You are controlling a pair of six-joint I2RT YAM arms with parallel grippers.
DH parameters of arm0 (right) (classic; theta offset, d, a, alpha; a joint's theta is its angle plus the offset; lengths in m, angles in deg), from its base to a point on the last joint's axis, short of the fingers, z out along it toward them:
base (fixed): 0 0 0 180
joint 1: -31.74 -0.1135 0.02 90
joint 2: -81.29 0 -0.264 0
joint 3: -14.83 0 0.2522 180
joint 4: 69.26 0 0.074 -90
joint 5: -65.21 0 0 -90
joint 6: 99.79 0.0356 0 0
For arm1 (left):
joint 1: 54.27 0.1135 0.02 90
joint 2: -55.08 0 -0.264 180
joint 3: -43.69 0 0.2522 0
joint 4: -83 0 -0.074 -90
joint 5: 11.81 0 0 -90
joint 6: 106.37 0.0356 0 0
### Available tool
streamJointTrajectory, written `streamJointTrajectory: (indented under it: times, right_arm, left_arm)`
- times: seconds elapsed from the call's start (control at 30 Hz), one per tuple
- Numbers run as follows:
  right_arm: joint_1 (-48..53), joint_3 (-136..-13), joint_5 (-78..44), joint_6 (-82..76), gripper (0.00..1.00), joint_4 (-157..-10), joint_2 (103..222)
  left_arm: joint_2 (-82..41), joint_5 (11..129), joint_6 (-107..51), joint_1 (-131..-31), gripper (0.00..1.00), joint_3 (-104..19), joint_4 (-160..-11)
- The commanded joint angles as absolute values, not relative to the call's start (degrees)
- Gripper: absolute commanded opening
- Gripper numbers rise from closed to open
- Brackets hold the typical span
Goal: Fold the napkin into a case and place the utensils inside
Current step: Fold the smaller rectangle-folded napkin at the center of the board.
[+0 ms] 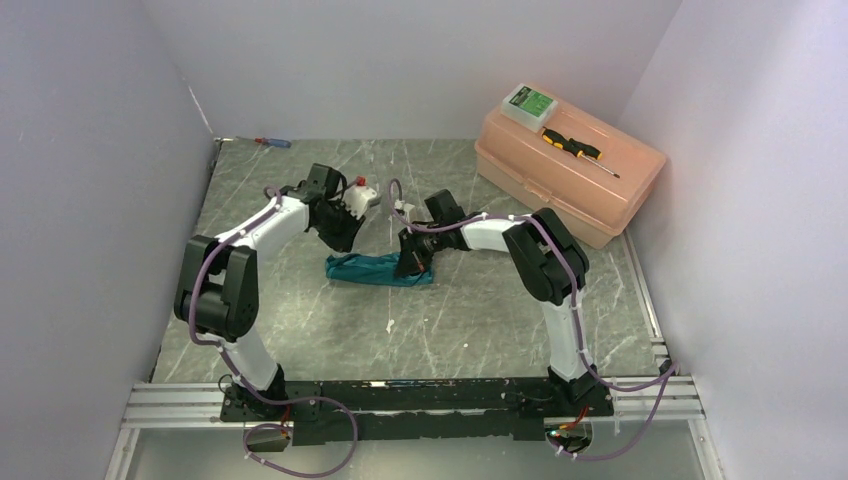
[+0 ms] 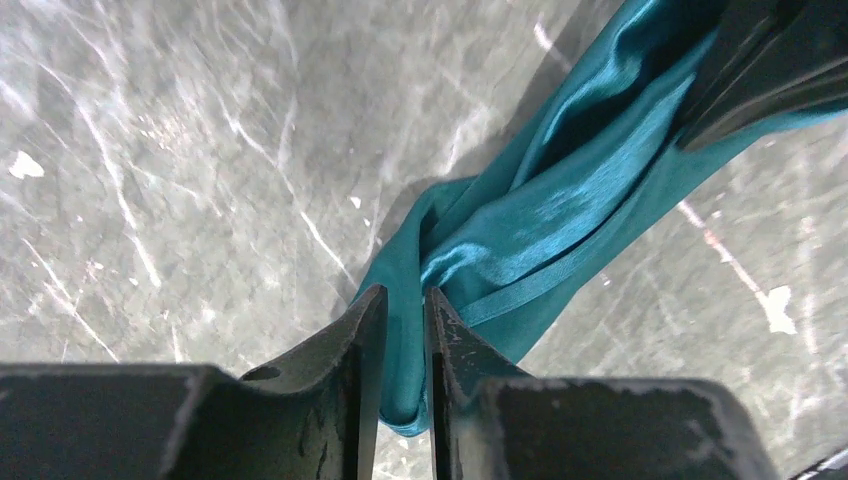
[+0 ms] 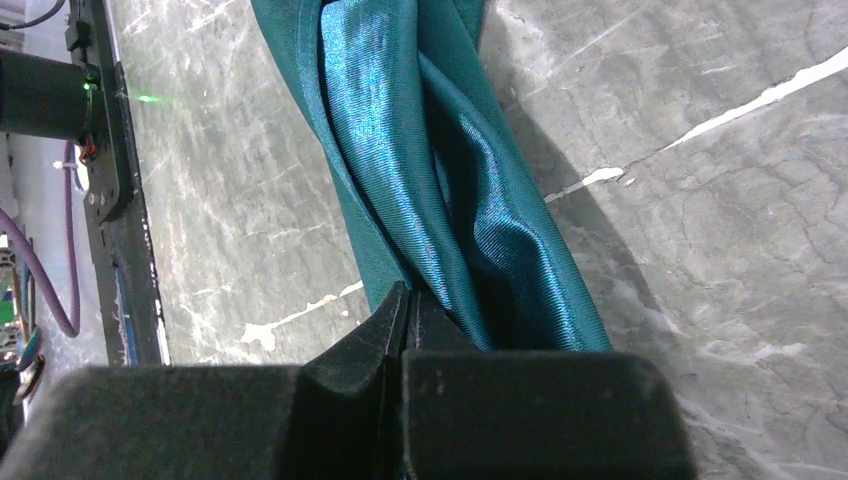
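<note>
The napkin [image 1: 378, 270] lies near the middle of the table [image 1: 480, 320], between the two arms. It is gathered into a narrow, twisted band rather than laid flat. Lengthwise folds and creases are shown in both wrist views, and no flat pocket has yet been formed. Near its right end the cloth is pinched by the right gripper [image 3: 405, 298], whose jaws are closed tight on an edge. At the other end the cloth shows below the empty fingers of the left gripper [image 2: 405, 296], which stand narrowly apart. The band lies on the table, held only by the right gripper, and a shadow is cast beside it. The utensils cannot be made out in any view. A pink box [image 1: 620, 195] with a yellow-and-black screwdriver [image 1: 572, 147] on its lid is set at the far right, well apart from the work. The step in hand is judged to be the folding, and not a far-advanced part of it, since the cloth is bunched. For the next move the cloth would need to be spread, and its edges brought level. The free left gripper would need to be moved over the cloth, so that the band is not dragged askew by one pinched end.
</note>
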State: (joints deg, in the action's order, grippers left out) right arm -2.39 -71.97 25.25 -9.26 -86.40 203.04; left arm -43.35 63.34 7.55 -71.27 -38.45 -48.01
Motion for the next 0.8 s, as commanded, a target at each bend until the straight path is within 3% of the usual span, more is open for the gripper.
streamJointTrajectory:
  times: [0.0,0.17,0.23,0.5,0.77]
  right_arm:
    - [-2.8,-72.1,23.0,-10.7,0.0,-92.6,206.0]
    - [-2.8,-72.0,22.1,-10.4,0.0,-93.1,206.0]
    - [-2.8,-72.0,22.1,-10.4,0.0,-93.3,206.0]
    - [-2.7,-72.7,22.9,-10.6,0.0,-94.7,206.8]
    - [-2.8,-72.6,25.4,-9.9,0.0,-94.1,207.0]
  left_arm:
    - [-42.9,57.8,4.7,-71.3,0.27,-42.3,-43.6]
    - [-42.4,53.3,3.3,-71.3,0.28,-42.8,-40.7]
    - [-42.5,48.0,3.1,-71.8,0.25,-42.7,-39.7]
    - [-43.3,45.5,8.4,-74.4,0.12,-37.8,-43.0]
    - [-45.8,52.9,10.6,-75.3,0.04,-33.7,-51.8]
